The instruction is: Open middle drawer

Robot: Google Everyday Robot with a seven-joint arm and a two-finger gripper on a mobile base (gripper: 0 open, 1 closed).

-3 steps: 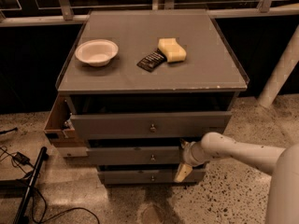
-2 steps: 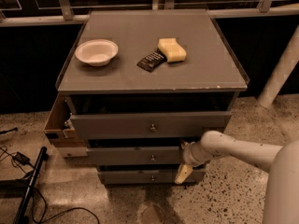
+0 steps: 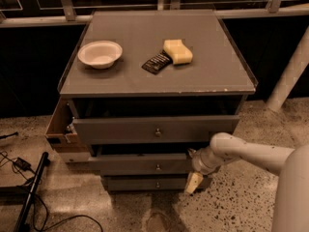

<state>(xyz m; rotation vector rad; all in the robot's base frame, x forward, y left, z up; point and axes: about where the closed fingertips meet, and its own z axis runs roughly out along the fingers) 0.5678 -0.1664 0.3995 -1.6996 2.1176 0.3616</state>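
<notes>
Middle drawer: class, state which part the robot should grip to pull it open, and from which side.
Grip the small round knob centred on the middle drawer, coming straight in from the front: its flat front offers nothing else that juts out. The hand is low at the drawer's right end, away from the knob.

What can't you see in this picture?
Camera view:
1. Gripper at the middle drawer's right end: its wrist hides any grip.
2. Inside the top drawer: dark, under the tabletop.
3. Dark packet on top: printing too small.
</notes>
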